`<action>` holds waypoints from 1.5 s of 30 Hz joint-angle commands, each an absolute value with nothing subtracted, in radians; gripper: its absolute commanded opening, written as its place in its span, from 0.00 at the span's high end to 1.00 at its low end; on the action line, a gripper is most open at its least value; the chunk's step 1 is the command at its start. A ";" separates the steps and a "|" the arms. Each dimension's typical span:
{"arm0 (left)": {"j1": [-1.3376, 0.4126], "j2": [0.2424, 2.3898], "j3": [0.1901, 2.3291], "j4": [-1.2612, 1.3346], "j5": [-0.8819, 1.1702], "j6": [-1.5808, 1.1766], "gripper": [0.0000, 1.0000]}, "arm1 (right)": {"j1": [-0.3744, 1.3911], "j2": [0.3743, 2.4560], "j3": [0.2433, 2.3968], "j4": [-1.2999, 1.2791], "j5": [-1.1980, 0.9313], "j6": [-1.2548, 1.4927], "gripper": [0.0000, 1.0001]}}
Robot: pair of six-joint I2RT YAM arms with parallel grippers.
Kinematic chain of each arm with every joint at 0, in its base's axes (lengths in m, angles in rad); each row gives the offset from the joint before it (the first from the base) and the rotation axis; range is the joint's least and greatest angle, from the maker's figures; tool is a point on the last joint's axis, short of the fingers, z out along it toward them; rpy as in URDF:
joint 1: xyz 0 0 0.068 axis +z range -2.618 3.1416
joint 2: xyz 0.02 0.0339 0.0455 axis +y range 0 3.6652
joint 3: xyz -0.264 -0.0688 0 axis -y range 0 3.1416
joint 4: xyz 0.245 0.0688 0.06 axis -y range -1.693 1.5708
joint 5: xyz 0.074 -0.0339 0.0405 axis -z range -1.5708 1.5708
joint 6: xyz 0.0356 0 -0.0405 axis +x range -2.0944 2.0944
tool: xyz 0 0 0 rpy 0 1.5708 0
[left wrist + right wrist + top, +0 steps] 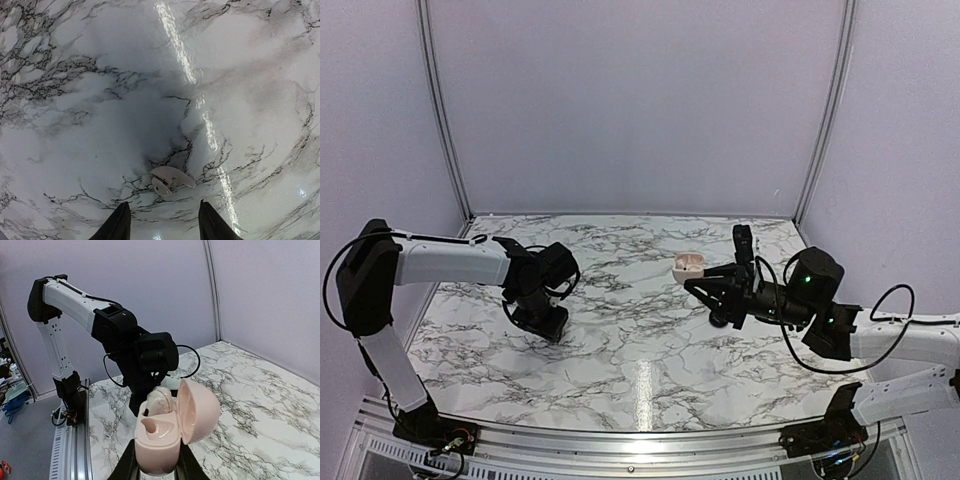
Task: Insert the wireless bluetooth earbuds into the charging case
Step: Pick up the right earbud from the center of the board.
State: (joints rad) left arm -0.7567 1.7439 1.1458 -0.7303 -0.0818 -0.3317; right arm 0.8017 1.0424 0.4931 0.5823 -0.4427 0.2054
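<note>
One pale earbud [170,179] lies loose on the marble tabletop [75,100], just beyond the tips of the left pincer [164,205]. That pincer points down at the tabletop. Its two dark fingers [119,222] stand apart, hold nothing, and are clear of the earbud. Well apart from it, on the right side, the right pincer [156,465] is closed on the charging case [156,447]. It grips the lower body from both sides and holds the case up off the tabletop. The case's lid [199,410] is swung open, showing a pinkish inside. The near socket [159,427] shows hollow. In the far one sits what looks like a second earbud [159,401], though the view is too soft to tell how deep it is seated.
</note>
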 commanded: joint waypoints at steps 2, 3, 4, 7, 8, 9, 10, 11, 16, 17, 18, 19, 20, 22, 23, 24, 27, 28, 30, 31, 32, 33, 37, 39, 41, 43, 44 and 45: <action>-0.745 1.726 1.112 -0.666 -0.043 -0.398 0.50 | 0.791 1.037 0.536 0.589 -0.449 0.198 1.00; -0.743 1.728 1.109 -0.655 -0.037 -0.399 0.49 | 0.791 1.036 0.535 0.588 -0.450 0.198 1.00; -0.742 1.733 1.110 -0.648 -0.032 -0.402 0.49 | 0.791 1.035 0.535 0.588 -0.451 0.196 1.00; -0.741 1.755 1.116 -0.627 -0.013 -0.393 0.49 | 0.791 1.034 0.536 0.582 -0.449 0.191 1.00; -0.740 1.765 1.119 -0.623 -0.008 -0.389 0.49 | 0.791 1.033 0.537 0.582 -0.449 0.190 1.00; -0.737 1.773 1.122 -0.617 -0.004 -0.387 0.49 | 0.791 1.032 0.536 0.580 -0.449 0.190 1.00; -0.735 1.784 1.124 -0.615 -0.003 -0.385 0.49 | 0.791 1.032 0.535 0.580 -0.449 0.190 1.00; -0.734 1.791 1.131 -0.614 -0.003 -0.383 0.49 | 0.791 1.031 0.535 0.579 -0.448 0.189 1.00; -0.732 1.825 1.149 -0.608 0.018 -0.362 0.49 | 0.792 1.030 0.535 0.576 -0.447 0.187 1.00; -0.732 1.831 1.154 -0.606 0.031 -0.352 0.49 | 0.792 1.032 0.534 0.577 -0.448 0.186 1.00; -0.733 1.838 1.158 -0.605 0.038 -0.338 0.49 | 0.792 1.032 0.535 0.577 -0.448 0.188 1.00; -0.735 1.841 1.163 -0.603 0.043 -0.325 0.50 | 0.792 1.033 0.535 0.577 -0.448 0.187 1.00; -0.736 1.844 1.168 -0.603 0.049 -0.313 0.50 | 0.791 1.032 0.535 0.578 -0.448 0.188 1.00; -0.742 1.849 1.182 -0.599 0.066 -0.277 0.52 | 0.792 1.034 0.535 0.578 -0.448 0.189 1.00; -0.747 1.853 1.187 -0.600 0.073 -0.259 0.53 | 0.792 1.035 0.535 0.579 -0.448 0.189 1.00; -0.752 1.856 1.193 -0.601 0.086 -0.242 0.53 | 0.790 1.035 0.537 0.578 -0.449 0.189 1.00; -0.780 1.869 1.206 -0.601 0.144 -0.191 0.54 | 0.791 1.037 0.538 0.578 -0.450 0.189 1.00; -0.790 1.870 1.210 -0.601 0.154 -0.179 0.54 | 0.791 1.038 0.539 0.578 -0.451 0.188 1.00; -0.808 1.863 1.216 -0.603 0.153 -0.163 0.54 | 0.791 1.039 0.541 0.578 -0.451 0.188 1.00; -0.811 1.854 1.216 -0.603 0.148 -0.162 0.54 | 0.792 1.040 0.542 0.577 -0.452 0.189 1.00; -0.813 1.841 1.214 -0.603 0.139 -0.164 0.54 | 0.792 1.040 0.544 0.576 -0.453 0.189 1.00; -0.813 1.824 1.213 -0.604 0.119 -0.168 0.53 | 0.791 1.041 0.544 0.573 -0.454 0.189 1.00; -0.813 1.791 1.232 -0.659 -0.004 -0.175 0.53 | 0.791 1.043 0.548 0.571 -0.457 0.190 1.00; -0.818 1.796 1.242 -0.703 -0.047 -0.180 0.54 | 0.792 1.045 0.549 0.571 -0.457 0.190 1.00; -0.829 1.798 1.243 -0.720 -0.069 -0.182 0.57 | 0.791 1.046 0.549 0.571 -0.458 0.190 1.00; -0.845 1.803 1.247 -0.731 -0.075 -0.188 0.59 | 0.791 1.046 0.549 0.570 -0.457 0.190 1.00; -0.853 1.806 1.248 -0.733 -0.076 -0.193 0.61 | 0.791 1.045 0.549 0.569 -0.457 0.190 1.00; -0.864 1.808 1.251 -0.734 -0.073 -0.196 0.62 | 0.791 1.045 0.549 0.569 -0.458 0.190 1.00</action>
